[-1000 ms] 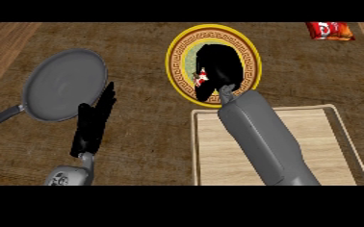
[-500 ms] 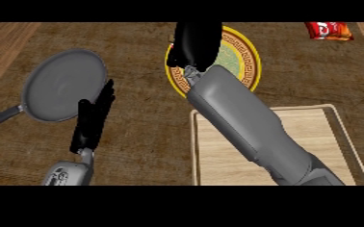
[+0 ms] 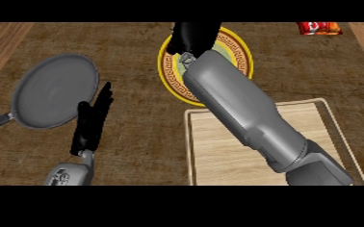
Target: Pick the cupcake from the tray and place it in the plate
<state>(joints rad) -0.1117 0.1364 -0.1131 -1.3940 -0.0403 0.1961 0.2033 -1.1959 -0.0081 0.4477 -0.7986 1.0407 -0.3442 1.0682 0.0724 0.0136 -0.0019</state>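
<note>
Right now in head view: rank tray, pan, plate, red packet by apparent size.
1. tray, partly hidden by the right forearm
2. pan
3. plate, partly hidden by the right hand; close to the pan, so that order is unsure
4. red packet, cut by the view's edge

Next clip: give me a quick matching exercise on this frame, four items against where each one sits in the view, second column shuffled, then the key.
Items
1. pan
2. plate
3. tray
4. red packet

Places
A. top right corner
B. lower right, under the right forearm
C. far left of the counter
D. top centre, partly hidden by the right hand

Pairs: 1-C, 2-D, 3-B, 4-A
</note>
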